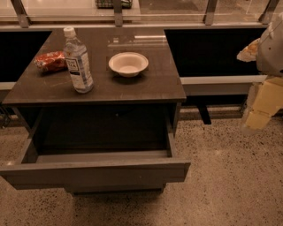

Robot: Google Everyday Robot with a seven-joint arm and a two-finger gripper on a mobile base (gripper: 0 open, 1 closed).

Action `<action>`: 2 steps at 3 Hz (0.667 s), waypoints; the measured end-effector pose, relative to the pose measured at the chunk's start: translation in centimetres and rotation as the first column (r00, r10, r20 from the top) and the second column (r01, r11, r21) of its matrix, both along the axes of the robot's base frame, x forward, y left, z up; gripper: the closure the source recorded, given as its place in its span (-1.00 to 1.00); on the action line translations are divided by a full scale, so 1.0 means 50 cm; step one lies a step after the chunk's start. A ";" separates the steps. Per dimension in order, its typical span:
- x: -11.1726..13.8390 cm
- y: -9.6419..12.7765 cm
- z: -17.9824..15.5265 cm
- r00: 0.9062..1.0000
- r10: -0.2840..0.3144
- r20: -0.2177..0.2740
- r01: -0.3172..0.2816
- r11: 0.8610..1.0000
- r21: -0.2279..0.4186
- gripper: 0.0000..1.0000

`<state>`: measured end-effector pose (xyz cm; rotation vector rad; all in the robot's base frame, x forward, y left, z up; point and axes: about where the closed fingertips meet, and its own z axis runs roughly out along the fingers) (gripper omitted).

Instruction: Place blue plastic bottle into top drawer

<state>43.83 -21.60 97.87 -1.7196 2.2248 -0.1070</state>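
Nearest the camera, the top drawer (95, 172) is pulled fully out from under the tabletop (146, 84), its plain flat front panel facing fwd and its inside in shadow. It sits low and well to the left of the gripper (256, 117) as the view shows it, w/ speckled floor (221, 176) between the two.

The gripper hangs at the right edge of the view, a pale cream blocky shape below the white arm, over the floor, beside the table and higher than the tabletop. It touches nothing. It's spread open, though its outline is smeared.

Further back, the blue plastic bottle (78, 62) stands upright on the tabletop, white cap on top, label w/ dark print facing the camera. It is far left of the gripper and lower down, near the tabletop's front-left part, i.e. not in the drawer.

Just behind and left of the bottle lies a red snack packet (51, 61), close to it but apart. A white bowl (128, 64) sits mid-tabletop, right of the bottle, so nearer the gripper's side, apart from both.

Farthest back, beyond the tabletop, metal posts (118, 13) rise along a glass barrier.
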 end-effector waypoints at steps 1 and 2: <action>0.000 0.000 0.000 1.000 0.000 0.000 0.000 1.000 0.000 -1.00; 0.047 0.015 0.008 0.998 0.032 0.050 -0.033 0.999 0.016 -1.00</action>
